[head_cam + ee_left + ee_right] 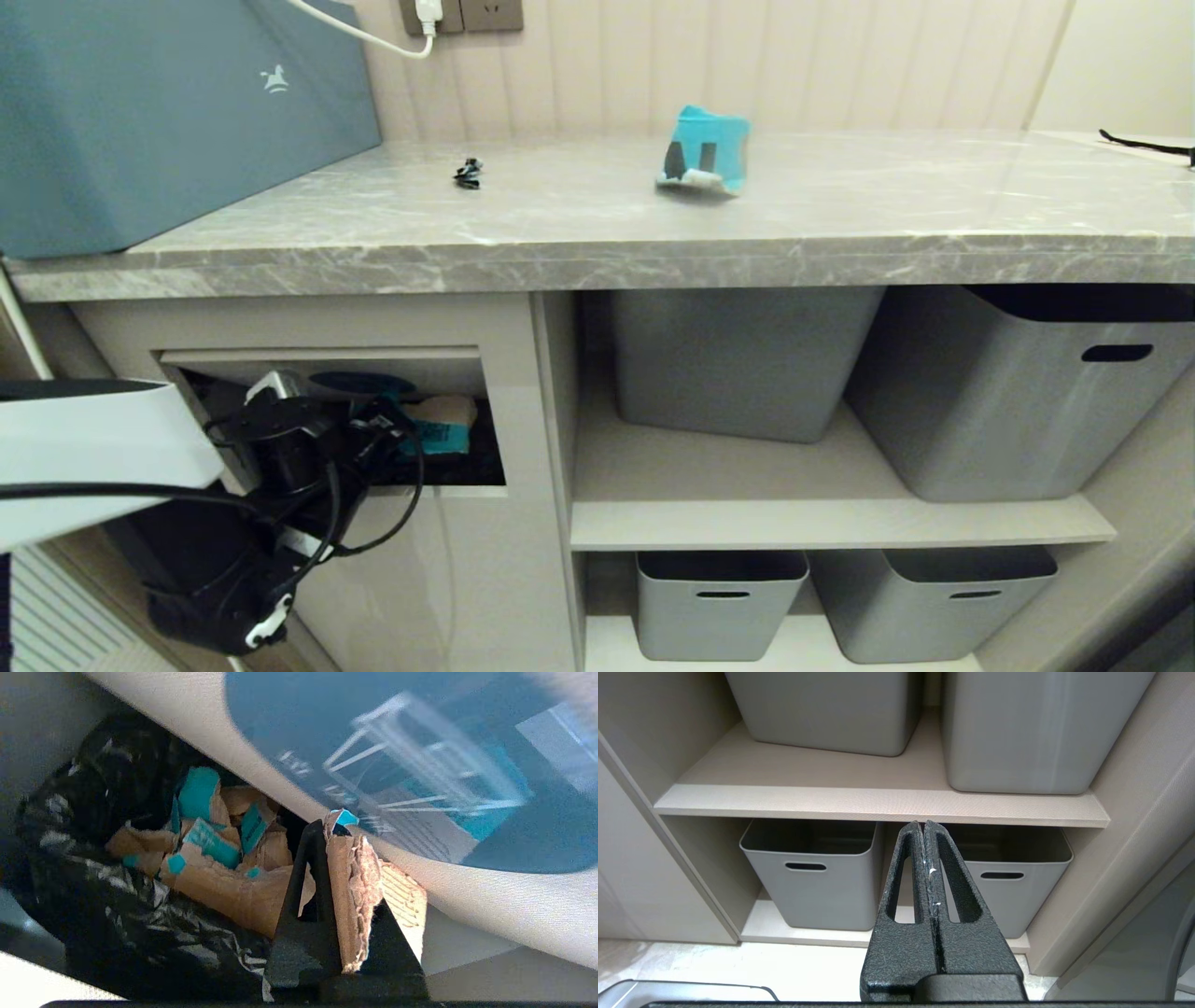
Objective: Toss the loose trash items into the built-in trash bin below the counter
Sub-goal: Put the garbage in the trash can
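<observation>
Left gripper (327, 830) was inside the built-in trash bin (523, 392) opening, flap pushed in; jaws clamped on a torn cardboard piece (355, 896), turquoise face barely showing at its tip; held piece sat against the flap, above the black liner bag (117, 914) with more scraps (210, 858) in it. Second turquoise piece (705, 151) lay on the counter (840, 215), well apart from the bin. Right gripper (924, 828) was parked facing the grey tubs (808, 882), fingers pressed together, holding nothing.

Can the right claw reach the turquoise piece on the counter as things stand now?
Probably not yet: the right claw hangs shut low before the tubs, and the piece lies on the counter above.
</observation>
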`<state>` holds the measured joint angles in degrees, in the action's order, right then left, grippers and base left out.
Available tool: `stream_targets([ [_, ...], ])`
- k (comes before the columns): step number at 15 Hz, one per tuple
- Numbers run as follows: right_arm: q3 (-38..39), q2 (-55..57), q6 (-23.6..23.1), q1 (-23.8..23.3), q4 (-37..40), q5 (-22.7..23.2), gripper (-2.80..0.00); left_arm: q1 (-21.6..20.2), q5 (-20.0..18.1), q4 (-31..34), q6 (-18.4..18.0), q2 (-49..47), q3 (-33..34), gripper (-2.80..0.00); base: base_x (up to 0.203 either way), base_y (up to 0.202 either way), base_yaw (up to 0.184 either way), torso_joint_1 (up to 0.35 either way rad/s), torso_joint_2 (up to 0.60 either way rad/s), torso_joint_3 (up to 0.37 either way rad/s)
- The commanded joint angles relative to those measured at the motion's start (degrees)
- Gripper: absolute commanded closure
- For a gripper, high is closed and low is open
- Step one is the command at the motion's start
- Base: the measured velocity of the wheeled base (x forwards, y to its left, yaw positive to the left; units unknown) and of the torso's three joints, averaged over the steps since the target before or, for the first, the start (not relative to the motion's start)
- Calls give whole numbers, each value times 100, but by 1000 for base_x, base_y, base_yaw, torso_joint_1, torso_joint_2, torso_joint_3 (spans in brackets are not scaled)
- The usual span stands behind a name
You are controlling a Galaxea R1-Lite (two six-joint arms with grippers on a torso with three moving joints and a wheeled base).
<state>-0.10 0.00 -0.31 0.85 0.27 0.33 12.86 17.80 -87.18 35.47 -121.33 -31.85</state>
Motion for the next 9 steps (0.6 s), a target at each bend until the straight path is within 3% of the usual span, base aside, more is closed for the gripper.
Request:
stream_targets([
  [1,1,0,-4,3,0,3,0,-3,57,-49,74,-75,-5,-280,0,0,0,0,0,0],
  [9,1,0,-4,3,0,3,0,32,66,-49,390,-85,-181,-280,0,0,0,0,0,0],
])
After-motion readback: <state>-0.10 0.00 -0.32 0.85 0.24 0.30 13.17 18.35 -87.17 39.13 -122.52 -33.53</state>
